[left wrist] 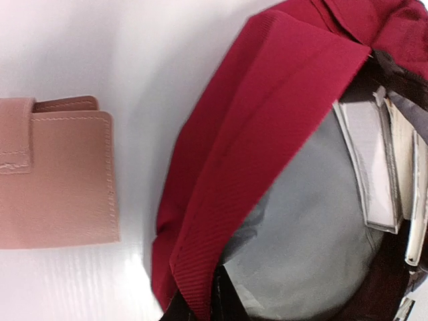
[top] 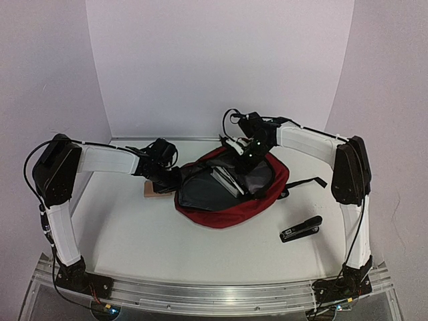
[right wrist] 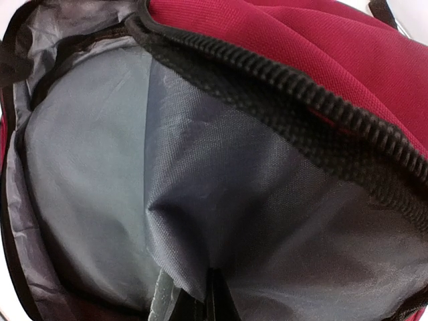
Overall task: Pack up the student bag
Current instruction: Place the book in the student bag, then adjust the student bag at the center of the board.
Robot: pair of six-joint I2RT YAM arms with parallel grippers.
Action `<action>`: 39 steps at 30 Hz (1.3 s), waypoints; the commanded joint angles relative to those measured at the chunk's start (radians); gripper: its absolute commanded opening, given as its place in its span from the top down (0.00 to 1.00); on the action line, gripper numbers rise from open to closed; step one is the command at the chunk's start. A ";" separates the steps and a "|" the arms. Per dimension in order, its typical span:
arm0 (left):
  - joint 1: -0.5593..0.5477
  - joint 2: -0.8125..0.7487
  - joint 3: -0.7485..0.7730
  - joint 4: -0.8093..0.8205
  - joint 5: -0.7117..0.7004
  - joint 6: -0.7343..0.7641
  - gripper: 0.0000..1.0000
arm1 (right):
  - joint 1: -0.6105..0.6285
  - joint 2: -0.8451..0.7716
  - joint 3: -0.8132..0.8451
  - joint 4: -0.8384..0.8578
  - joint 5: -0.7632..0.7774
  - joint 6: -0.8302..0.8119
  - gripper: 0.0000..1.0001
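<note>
The student bag (top: 227, 208) lies in the middle of the table, dark red, its mouth held open and the grey lining showing. My left gripper (top: 175, 179) is at the bag's left edge; in the left wrist view its jaws (left wrist: 200, 304) are shut on the red rim (left wrist: 254, 134). My right gripper (top: 242, 152) reaches in from the far side; in the right wrist view it (right wrist: 207, 301) is shut on a fold of grey lining (right wrist: 200, 200) just below the black zipper (right wrist: 287, 100). Flat white books (left wrist: 374, 167) stand inside the bag.
A pink wallet (top: 152, 190) lies on the table just left of the bag, close under my left arm, and shows large in the left wrist view (left wrist: 57, 180). A black stapler (top: 301, 229) lies to the bag's right front. A black strap (top: 307, 182) trails right.
</note>
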 commanded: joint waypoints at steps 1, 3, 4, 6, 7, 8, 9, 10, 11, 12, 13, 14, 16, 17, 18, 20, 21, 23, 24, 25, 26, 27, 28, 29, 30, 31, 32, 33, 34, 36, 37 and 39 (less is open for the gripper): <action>-0.051 -0.030 0.013 0.055 0.051 -0.024 1.00 | 0.006 0.007 0.053 -0.008 -0.013 0.032 1.00; -0.066 -0.041 0.001 0.074 0.072 -0.047 1.00 | 0.038 -0.012 0.040 -0.010 -0.046 0.036 1.00; -0.067 -0.046 -0.010 0.088 0.089 -0.061 1.00 | 0.060 -0.022 0.027 -0.012 -0.063 0.036 0.98; -0.067 -0.061 -0.046 0.119 0.106 -0.094 1.00 | 0.083 -0.039 0.002 -0.025 -0.135 0.039 0.91; -0.068 -0.068 -0.059 0.127 0.110 -0.104 1.00 | 0.083 -0.048 -0.002 -0.036 -0.173 0.046 0.86; -0.068 -0.077 -0.073 0.134 0.112 -0.112 1.00 | 0.079 -0.058 -0.003 -0.046 -0.206 0.052 0.80; -0.067 -0.088 -0.088 0.140 0.114 -0.122 1.00 | 0.072 -0.071 -0.005 -0.054 -0.232 0.058 0.71; -0.067 -0.100 -0.102 0.145 0.116 -0.135 1.00 | 0.060 -0.089 -0.010 -0.057 -0.251 0.064 0.58; -0.067 -0.107 -0.116 0.152 0.118 -0.143 1.00 | 0.044 -0.110 -0.016 -0.057 -0.269 0.070 0.49; -0.068 -0.117 -0.132 0.159 0.121 -0.150 1.00 | 0.026 -0.131 -0.021 -0.058 -0.284 0.077 0.43; -0.068 -0.126 -0.144 0.162 0.123 -0.158 1.00 | 0.004 -0.161 -0.026 -0.058 -0.295 0.085 0.39; -0.068 -0.134 -0.153 0.162 0.121 -0.162 0.99 | -0.012 -0.186 -0.034 -0.058 -0.307 0.087 0.37; -0.068 -0.153 -0.178 0.166 0.109 -0.168 0.97 | -0.034 -0.227 -0.057 -0.056 -0.326 0.081 0.31; -0.068 -0.160 -0.188 0.168 0.104 -0.169 0.97 | -0.044 -0.251 -0.065 -0.057 -0.329 0.077 0.29; -0.068 -0.165 -0.195 0.168 0.103 -0.169 0.96 | -0.053 -0.266 -0.072 -0.056 -0.332 0.073 0.27; -0.067 -0.171 -0.204 0.171 0.105 -0.169 0.96 | -0.072 -0.278 -0.076 -0.055 -0.309 0.065 0.23; -0.068 -0.173 -0.205 0.174 0.111 -0.168 0.96 | -0.083 -0.273 -0.071 -0.055 -0.287 0.064 0.22; -0.068 -0.175 -0.209 0.180 0.117 -0.168 0.96 | -0.106 -0.240 -0.052 -0.060 -0.214 0.063 0.21; -0.069 -0.176 -0.211 0.182 0.119 -0.168 0.96 | -0.118 -0.219 -0.043 -0.063 -0.178 0.060 0.21; -0.069 -0.178 -0.211 0.182 0.120 -0.167 0.96 | -0.130 -0.195 -0.038 -0.068 -0.148 0.054 0.23; -0.069 -0.181 -0.211 0.181 0.119 -0.166 0.96 | -0.143 -0.171 -0.035 -0.073 -0.120 0.049 0.25; -0.068 -0.186 -0.211 0.180 0.118 -0.166 0.96 | -0.159 -0.145 -0.033 -0.082 -0.096 0.046 0.28; -0.069 -0.190 -0.211 0.179 0.117 -0.166 0.96 | -0.176 -0.124 -0.033 -0.089 -0.095 0.047 0.30; -0.069 -0.194 -0.211 0.178 0.114 -0.164 0.96 | -0.195 -0.111 -0.039 -0.093 -0.104 0.050 0.32; -0.069 -0.197 -0.209 0.176 0.112 -0.163 0.95 | -0.212 -0.104 -0.049 -0.093 -0.115 0.055 0.32; -0.068 -0.198 -0.208 0.175 0.109 -0.161 0.95 | -0.224 -0.103 -0.061 -0.091 -0.122 0.057 0.32; -0.068 -0.199 -0.207 0.175 0.108 -0.160 0.95 | -0.234 -0.104 -0.073 -0.091 -0.129 0.057 0.32; -0.069 -0.198 -0.209 0.179 0.107 -0.161 0.95 | -0.240 -0.105 -0.086 -0.091 -0.129 0.057 0.32; -0.068 -0.196 -0.209 0.182 0.109 -0.161 0.95 | -0.243 -0.103 -0.095 -0.090 -0.131 0.057 0.32; -0.068 -0.188 -0.206 0.188 0.115 -0.161 0.95 | -0.243 -0.100 -0.112 -0.092 -0.160 0.068 0.33; -0.068 -0.183 -0.204 0.188 0.118 -0.160 0.95 | -0.243 -0.097 -0.120 -0.094 -0.182 0.077 0.34; -0.069 -0.177 -0.202 0.192 0.123 -0.160 0.95 | -0.242 -0.094 -0.133 -0.099 -0.234 0.089 0.38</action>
